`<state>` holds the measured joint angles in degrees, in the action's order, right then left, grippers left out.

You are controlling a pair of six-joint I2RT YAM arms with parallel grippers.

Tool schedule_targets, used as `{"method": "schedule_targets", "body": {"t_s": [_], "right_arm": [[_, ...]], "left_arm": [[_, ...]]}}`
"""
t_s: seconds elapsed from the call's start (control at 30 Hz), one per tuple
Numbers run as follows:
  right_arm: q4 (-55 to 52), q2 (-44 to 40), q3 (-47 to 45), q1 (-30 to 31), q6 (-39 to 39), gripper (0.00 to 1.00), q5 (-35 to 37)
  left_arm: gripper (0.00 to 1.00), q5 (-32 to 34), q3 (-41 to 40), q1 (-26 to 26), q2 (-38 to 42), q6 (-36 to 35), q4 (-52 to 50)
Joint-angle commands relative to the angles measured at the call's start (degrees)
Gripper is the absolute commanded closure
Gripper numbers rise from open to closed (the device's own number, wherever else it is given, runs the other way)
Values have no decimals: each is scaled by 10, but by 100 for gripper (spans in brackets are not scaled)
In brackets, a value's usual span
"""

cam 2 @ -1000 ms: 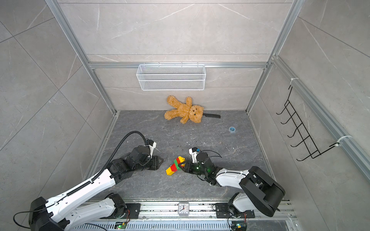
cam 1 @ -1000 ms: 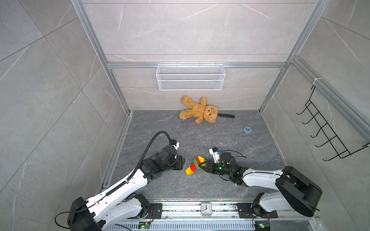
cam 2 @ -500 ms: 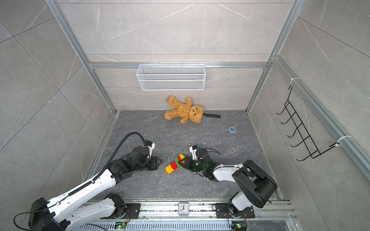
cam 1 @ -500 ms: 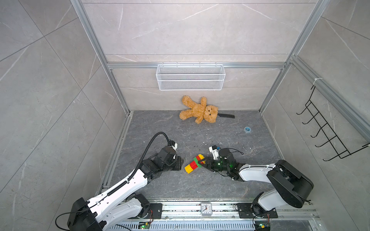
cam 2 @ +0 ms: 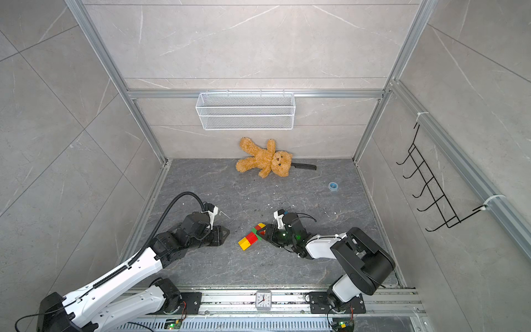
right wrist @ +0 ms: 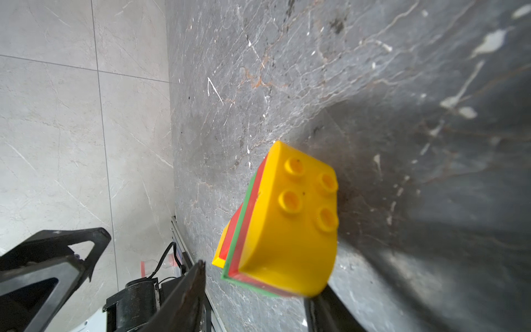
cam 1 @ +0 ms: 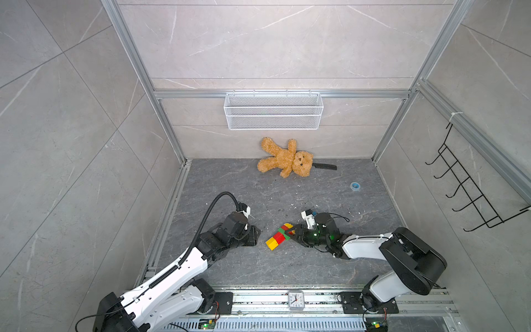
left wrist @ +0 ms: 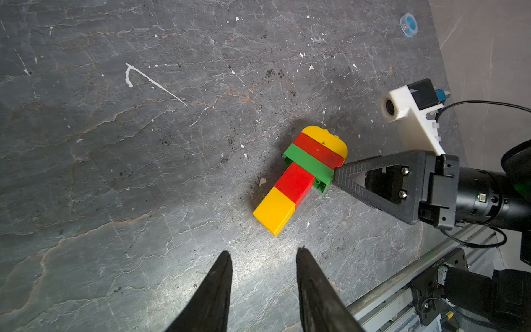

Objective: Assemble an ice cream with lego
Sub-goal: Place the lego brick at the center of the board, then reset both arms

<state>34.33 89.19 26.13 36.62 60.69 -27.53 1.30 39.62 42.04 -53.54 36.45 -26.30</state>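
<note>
ice cream (cam 1: 279,236) lay assembled on its side on the floor (cam 1: 287,267)
right gripper (cam 1: 293,230) stood parted around its cap end; left gripper (left wrist: 263,251), narrowly parted, held nothing

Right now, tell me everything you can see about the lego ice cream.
The ice cream is a stack of five glossy plastic bricks, all pressed together. It has a square yellow brick, a red one, a wider green layer, a red layer and a rounded yellow cap with four studs. It lies on its side on the dark stone floor. The right gripper straddles its wide end, with one finger touching the end of the green layer. Nothing else touches it.
</note>
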Motion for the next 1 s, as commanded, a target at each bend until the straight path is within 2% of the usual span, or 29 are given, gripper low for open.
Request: {"method": "schedule_targets", "body": {"t_s": [0.0,0.1,0.27,0.37,0.43,0.5,0.6,0.67,0.73,0.8,0.87,0.97], "right_arm": [[38,8,-23,-4,27,43,-11],[26,-17,-47,-8,35,41,2],[-80,-74,-64,-15,10,40,37],[-166,-119,-56,-31,-22,40,57],[-260,-173,-34,-46,-71,40,92],[-358,-236,9,-64,-139,39,135],[-478,-309,78,-102,-261,30,247],[-499,-329,100,-147,-331,17,317],[-479,-321,107,-208,-386,9,369],[-421,-304,99,-262,-417,8,392],[-351,-277,83,-301,-435,7,415],[-247,-238,48,-322,-451,6,461]], "left_arm": [[60,-8,-1,-3,10,1,15],[60,-10,-3,-3,9,3,14],[60,-9,-6,-4,1,0,21],[59,27,-5,-7,-2,6,13],[58,76,3,-19,0,-9,-2],[55,171,13,-38,4,-30,-20],[27,349,3,-94,10,-64,1],[18,460,-37,-120,5,-117,93],[16,536,-106,-133,-21,-237,279],[13,530,-155,-165,-66,-321,443],[13,496,-158,-213,-116,-324,482],[13,438,-162,-273,-190,-340,548]]}}
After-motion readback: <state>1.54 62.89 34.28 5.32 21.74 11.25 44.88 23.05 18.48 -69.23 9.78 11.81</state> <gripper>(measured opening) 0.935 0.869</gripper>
